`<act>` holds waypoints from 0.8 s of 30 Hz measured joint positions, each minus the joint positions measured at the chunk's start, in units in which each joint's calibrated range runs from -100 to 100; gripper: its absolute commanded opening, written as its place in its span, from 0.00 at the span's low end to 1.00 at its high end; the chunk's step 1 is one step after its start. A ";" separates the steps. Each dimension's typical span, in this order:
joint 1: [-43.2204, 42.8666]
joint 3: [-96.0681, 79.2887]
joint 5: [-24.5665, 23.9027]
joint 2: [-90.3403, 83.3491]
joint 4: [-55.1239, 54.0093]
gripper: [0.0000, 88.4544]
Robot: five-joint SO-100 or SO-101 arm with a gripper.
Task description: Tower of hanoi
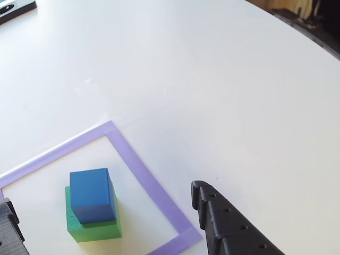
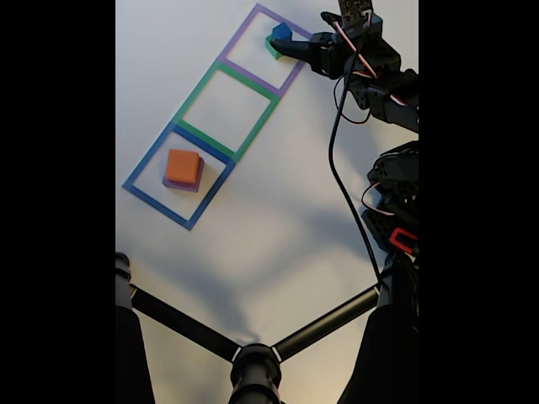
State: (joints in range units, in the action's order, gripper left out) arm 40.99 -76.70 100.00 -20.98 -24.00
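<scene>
Jaws [image 1: 106,212] spread wide and holding nothing, straddling the blue cube [image 1: 93,194], which sits on the green cube [image 1: 95,227] inside the purple square [image 1: 143,175]. Center, close on blue only, lift straight.

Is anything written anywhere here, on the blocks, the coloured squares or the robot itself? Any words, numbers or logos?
None can be read. The blue block, green block and orange block have plain faces; the purple tape square and arm show no lettering.
</scene>
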 measured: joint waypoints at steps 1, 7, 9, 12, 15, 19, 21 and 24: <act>0.00 0.09 0.00 1.60 -1.59 0.46; 0.00 0.52 0.00 10.76 -8.21 0.46; -0.70 1.29 0.00 12.86 -9.89 0.46; -2.00 2.58 0.00 15.30 -11.24 0.46; -2.80 3.96 0.00 16.90 -11.56 0.46; -3.39 5.93 0.00 19.76 -12.92 0.46; -3.79 7.14 0.00 21.61 -13.64 0.45; -4.39 8.68 0.00 23.62 -14.43 0.39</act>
State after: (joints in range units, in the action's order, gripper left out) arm 36.60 -68.01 100.00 2.65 -38.44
